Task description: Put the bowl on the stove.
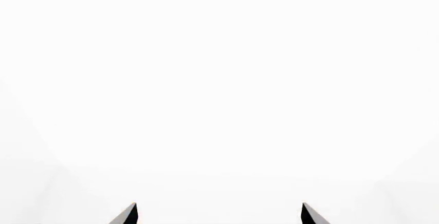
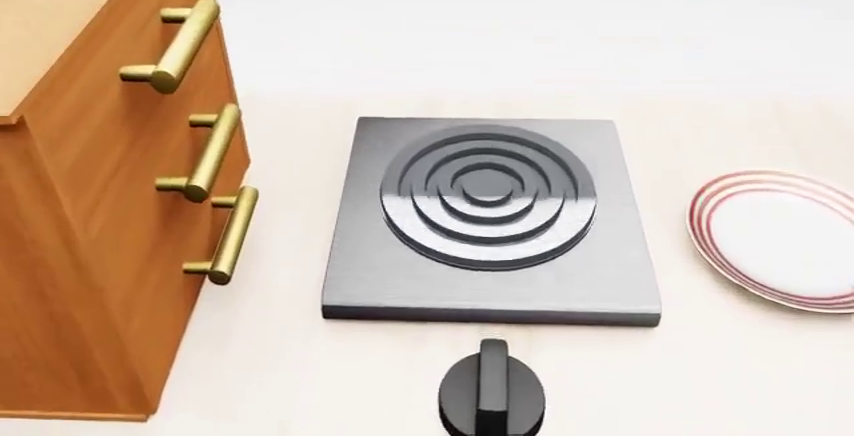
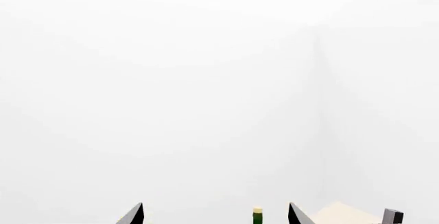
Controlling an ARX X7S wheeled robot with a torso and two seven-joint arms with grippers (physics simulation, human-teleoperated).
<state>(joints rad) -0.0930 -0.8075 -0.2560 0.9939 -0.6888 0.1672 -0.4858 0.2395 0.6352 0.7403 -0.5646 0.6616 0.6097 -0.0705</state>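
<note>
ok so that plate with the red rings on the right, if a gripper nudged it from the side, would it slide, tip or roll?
The plate lies flat and shallow on the counter, so it would probably slide, not tip or roll. The counter looks smooth, so a light push might send it skating. It looks rigid and ceramic-like, likely chipping if knocked against the stove.

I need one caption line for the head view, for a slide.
Empty stove between a wooden drawer cabinet and a red-rimmed plate, black knob in front; no bowl or gripper visible.
</note>
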